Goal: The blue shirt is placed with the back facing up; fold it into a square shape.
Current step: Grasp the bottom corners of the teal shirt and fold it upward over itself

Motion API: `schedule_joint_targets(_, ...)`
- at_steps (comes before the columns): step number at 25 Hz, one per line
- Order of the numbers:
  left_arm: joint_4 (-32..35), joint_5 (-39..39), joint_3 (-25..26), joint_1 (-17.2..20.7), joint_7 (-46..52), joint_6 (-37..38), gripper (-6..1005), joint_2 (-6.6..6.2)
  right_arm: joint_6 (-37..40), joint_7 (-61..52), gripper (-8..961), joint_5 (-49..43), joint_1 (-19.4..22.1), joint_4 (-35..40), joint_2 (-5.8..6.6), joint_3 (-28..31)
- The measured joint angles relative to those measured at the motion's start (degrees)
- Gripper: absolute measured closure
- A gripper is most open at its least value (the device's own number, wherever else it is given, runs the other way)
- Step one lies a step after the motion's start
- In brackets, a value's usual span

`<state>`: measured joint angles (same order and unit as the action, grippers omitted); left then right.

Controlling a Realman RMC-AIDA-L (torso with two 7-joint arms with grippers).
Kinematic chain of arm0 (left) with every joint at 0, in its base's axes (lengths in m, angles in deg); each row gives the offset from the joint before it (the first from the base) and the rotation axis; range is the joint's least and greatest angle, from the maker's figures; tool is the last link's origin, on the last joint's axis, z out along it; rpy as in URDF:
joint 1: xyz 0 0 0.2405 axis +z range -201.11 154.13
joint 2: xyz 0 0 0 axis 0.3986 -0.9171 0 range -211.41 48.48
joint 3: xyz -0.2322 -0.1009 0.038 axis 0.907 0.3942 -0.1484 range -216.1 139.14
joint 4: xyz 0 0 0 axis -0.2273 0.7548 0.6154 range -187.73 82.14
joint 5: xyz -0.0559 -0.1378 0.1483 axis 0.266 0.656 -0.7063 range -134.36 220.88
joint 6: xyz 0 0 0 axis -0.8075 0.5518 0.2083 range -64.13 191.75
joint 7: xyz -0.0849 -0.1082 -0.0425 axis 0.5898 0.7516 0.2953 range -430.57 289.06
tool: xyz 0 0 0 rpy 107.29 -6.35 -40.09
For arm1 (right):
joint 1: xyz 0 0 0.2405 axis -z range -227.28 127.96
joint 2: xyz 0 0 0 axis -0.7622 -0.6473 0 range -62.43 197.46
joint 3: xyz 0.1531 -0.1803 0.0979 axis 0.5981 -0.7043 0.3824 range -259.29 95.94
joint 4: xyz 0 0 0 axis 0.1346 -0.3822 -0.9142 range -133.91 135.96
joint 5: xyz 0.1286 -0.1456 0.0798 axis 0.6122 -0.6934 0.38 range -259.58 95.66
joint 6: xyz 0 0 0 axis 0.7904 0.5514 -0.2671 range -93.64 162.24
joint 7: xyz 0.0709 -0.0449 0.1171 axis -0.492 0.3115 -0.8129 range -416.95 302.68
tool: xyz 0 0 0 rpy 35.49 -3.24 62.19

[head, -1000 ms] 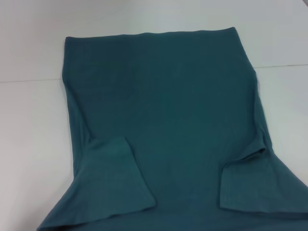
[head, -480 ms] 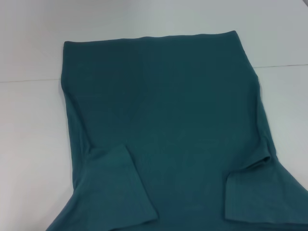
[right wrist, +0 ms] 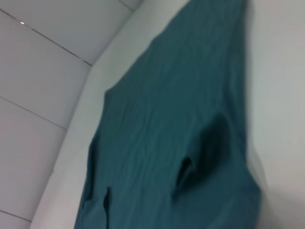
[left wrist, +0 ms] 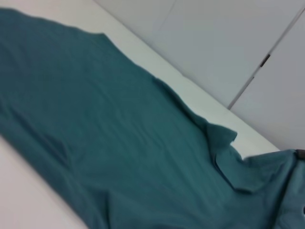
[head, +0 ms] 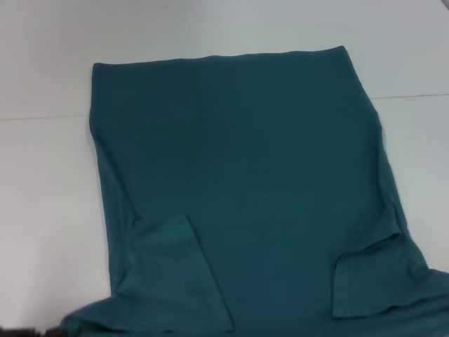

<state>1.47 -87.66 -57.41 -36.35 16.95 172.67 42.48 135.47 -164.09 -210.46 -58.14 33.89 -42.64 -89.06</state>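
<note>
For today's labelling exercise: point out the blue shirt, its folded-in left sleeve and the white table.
blue shirt (head: 245, 154): head view, middle of the back panel.
left sleeve (head: 172, 270): head view, centre of the folded-in flap.
white table (head: 42, 210): head view, bare surface left of the shirt.

Only slivers of the robot are showing. At the lower left corner of the head view, the left gripper (head: 19, 331) is appearing as a low, blocky, black strip. In the left wrist view, a small dark piece (left wrist: 300, 153) is edging in, too little to identify.
</note>
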Motion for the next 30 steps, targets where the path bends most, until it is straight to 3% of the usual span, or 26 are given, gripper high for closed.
schedule_joint_targets(5, -2.23, 0.28, 0.89, -5.71, 1.49, -3.43, 1000, -0.89, -3.11, -1.65, 921, 0.07, -5.62, 0.01, -0.08, 0.06)
schedule_joint_targets(15, -8.85, 0.73, 1.33, -18.37, 3.30, -16.01, 1000, -4.72, -14.40, -2.72, 922, 0.37, -17.69, -0.70, -0.19, -0.07)
schedule_joint_targets(25, -14.24, 6.61, 0.99, -24.94, 3.40, -36.20, 1001, -5.08, -30.20, 2.37, 922, 4.73, -25.90, -1.29, -3.25, -1.21)
schedule_joint_targets(30, -15.99, 9.73, 0.80, -27.00, 2.67, -42.34, 1001, -5.21, -37.20, 6.98, 922, 8.32, -28.16, -3.63, -4.01, -1.54)
